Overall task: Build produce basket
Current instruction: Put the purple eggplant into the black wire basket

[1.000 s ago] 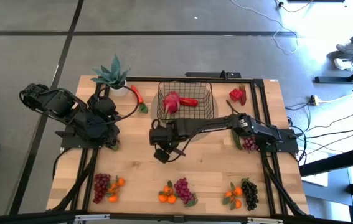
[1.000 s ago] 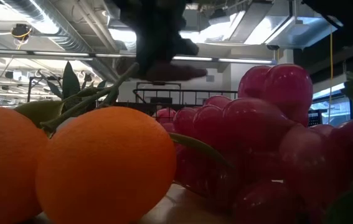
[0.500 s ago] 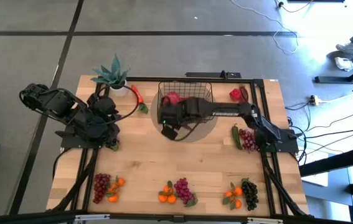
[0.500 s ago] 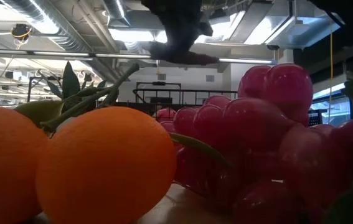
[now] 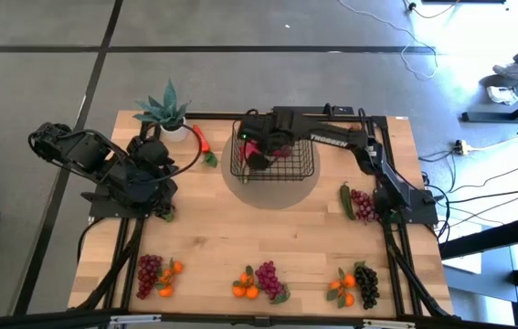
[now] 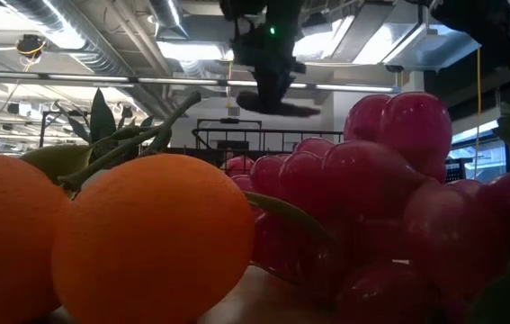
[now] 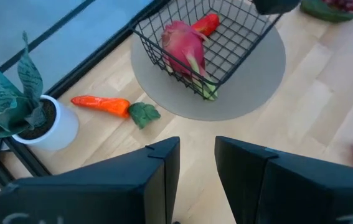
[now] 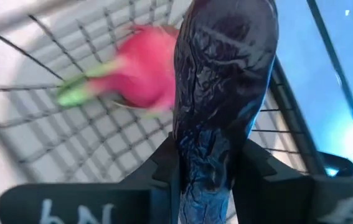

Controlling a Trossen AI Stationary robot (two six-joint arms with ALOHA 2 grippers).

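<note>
Basket (image 5: 277,151) of black wire sits at the far middle of the tabletop (image 5: 213,228), with a pink dragon fruit and a red pepper (image 7: 206,23) inside. Over it, the right gripper (image 8: 216,180) clasps a dark eggplant (image 8: 223,81). Left gripper (image 7: 196,155) waits with fingers apart near the potted plant (image 5: 167,111).

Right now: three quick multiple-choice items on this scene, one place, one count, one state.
1. Where is the carrot?
A. in the basket
B. on the table beside the potted plant
C. in the left claw

2. How many orange-and-grape clusters lie along the near edge of the table?
A. one
B. three
C. five

3. What is the right claw doing?
A. shut on the eggplant over the basket
B. open and empty
C. parked off the table

Key: B, it lies outside the basket; B, three show from above; A, the wrist view shows the grip.
</note>
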